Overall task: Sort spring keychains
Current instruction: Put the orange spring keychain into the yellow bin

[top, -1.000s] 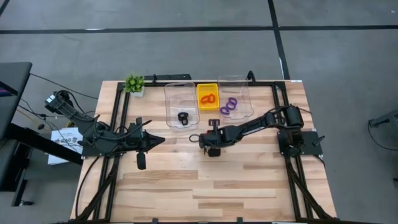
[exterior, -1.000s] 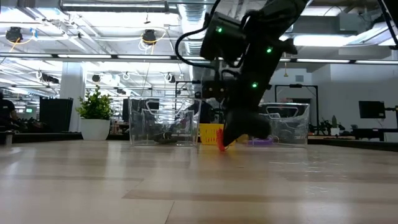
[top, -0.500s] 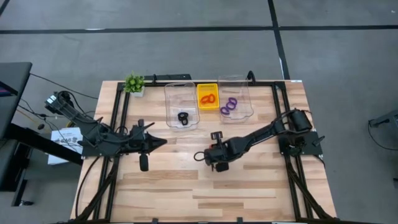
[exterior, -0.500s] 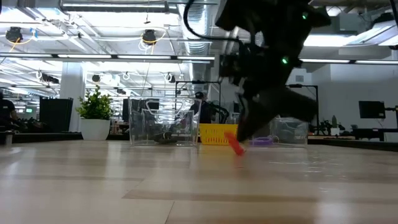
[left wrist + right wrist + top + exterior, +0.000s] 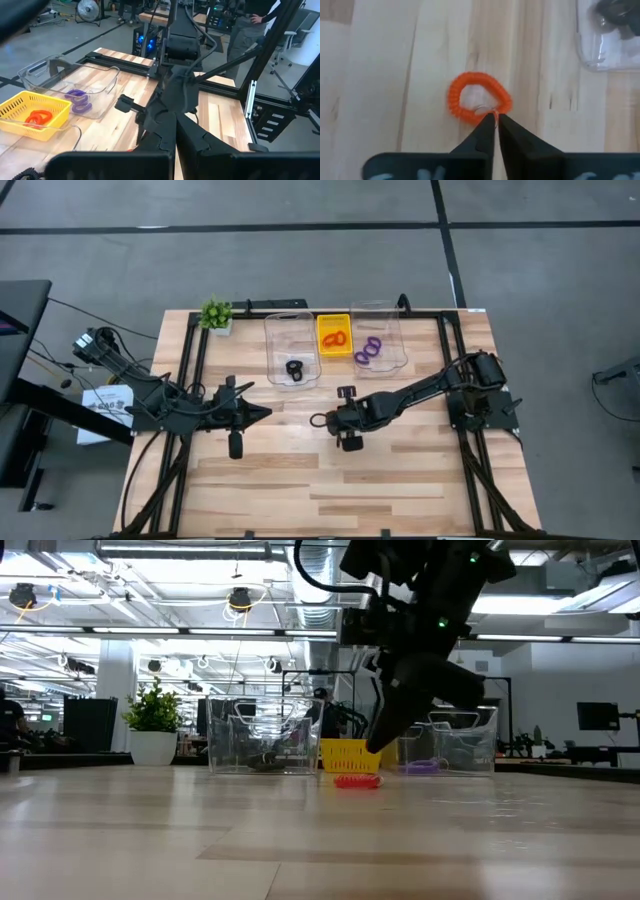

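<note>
A red-orange spring keychain [image 5: 477, 97] lies flat on the wooden table [image 5: 357, 781] near its middle. My right gripper [image 5: 495, 119] hangs just above the keychain's near edge with its fingers together, and the low view [image 5: 373, 746] shows it clear of the keychain. My left gripper [image 5: 264, 412] waits at the table's left with its fingers together [image 5: 175, 145], and it is empty. A black keychain [image 5: 294, 368] lies in the left clear container [image 5: 290, 330]. Red-orange keychains [image 5: 334, 339] lie in the yellow tray [image 5: 334, 320]. Purple keychains [image 5: 368, 350] lie in the right clear container [image 5: 378, 315].
A small green plant [image 5: 216, 314] stands at the far left corner. The two clear containers and the yellow tray stand in a row along the far edge. Black rails [image 5: 190, 380] run along the table's left and right sides. Bare wood lies toward the near edge.
My right gripper has carried the red-orange keychain, hanging tilted from its fingertips, toward the table's near edge. The keychain has come off the fingers and now lies flat on the table. The gripper has risen a little above it. My left gripper has crept slightly rightward.
</note>
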Motion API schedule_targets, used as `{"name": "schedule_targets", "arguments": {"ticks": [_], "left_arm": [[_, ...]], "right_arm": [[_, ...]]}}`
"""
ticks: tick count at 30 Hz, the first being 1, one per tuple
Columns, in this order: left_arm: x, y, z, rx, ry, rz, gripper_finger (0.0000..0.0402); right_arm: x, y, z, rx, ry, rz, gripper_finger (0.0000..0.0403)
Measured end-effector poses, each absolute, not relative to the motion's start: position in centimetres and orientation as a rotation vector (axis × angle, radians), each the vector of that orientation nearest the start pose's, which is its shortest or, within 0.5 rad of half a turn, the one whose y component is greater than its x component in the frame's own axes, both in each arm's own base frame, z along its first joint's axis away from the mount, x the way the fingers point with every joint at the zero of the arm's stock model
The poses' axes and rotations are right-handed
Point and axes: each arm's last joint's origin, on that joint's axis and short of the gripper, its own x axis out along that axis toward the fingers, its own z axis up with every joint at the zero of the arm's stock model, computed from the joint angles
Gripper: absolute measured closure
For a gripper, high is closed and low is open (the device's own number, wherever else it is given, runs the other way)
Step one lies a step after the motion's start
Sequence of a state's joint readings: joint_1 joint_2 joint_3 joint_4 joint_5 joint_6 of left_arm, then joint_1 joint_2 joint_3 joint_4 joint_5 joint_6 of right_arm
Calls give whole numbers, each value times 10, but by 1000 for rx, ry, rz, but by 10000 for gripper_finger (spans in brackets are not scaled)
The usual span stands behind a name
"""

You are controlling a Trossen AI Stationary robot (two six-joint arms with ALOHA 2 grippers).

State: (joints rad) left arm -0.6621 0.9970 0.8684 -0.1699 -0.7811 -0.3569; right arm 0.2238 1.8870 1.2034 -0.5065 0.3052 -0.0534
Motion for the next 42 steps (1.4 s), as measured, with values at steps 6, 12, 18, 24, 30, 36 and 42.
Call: {"name": "schedule_targets", "arguments": {"ticks": [6,12,18,24,30,36,42], "left_arm": [[180,-114,328,-160,197,155,398],[180,-114,328,-162,195,155,398],[180,-114,328,-163,194,153,398],[180,-114,328,-165,192,151,398],[180,-114,328,-165,192,151,398],[180,-114,328,-166,192,151,398],[180,-114,328,-166,191,150,398]], "right_arm": [[365,60,159,-313,1115,-58,328],[373,46,158,-240,1077,-38,280],[381,46,123,-228,1131,-23,263],[382,54,103,-220,1179,-51,270],[380,56,107,-208,1162,-78,323],[376,58,122,-182,1142,-83,386],[366,58,155,-208,1092,-132,397]]}}
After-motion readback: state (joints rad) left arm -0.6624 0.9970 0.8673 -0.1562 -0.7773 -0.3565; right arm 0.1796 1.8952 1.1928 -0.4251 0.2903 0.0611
